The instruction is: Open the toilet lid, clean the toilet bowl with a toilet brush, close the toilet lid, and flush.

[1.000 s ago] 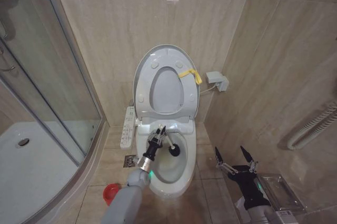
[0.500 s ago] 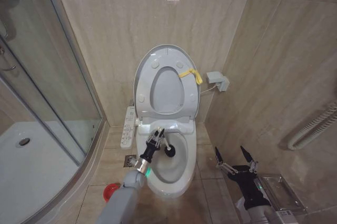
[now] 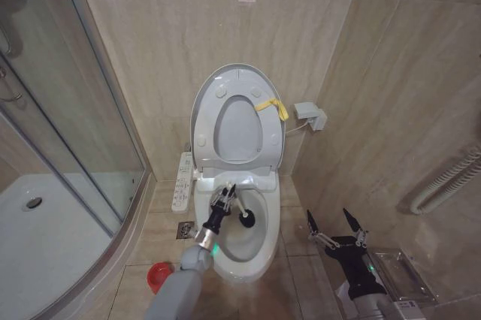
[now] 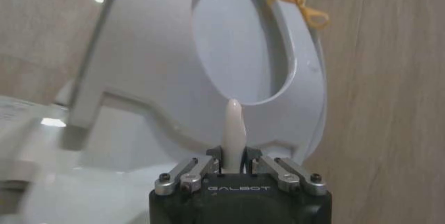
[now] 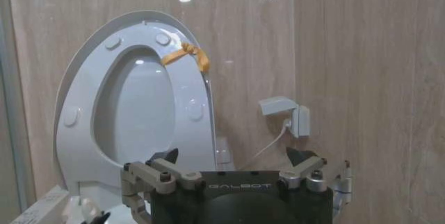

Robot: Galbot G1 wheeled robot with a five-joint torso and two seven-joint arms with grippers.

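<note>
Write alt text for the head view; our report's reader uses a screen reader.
The left gripper holds the toilet brush inside the toilet bowl, with the toilet lid raised against the wall. The right gripper waits open beside the toilet.

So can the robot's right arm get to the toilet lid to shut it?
Probably yes. The right gripper hangs open beside the toilet bowl, and nothing stands between it and the raised toilet lid. The left gripper holding the toilet brush is lower, over the bowl.
</note>
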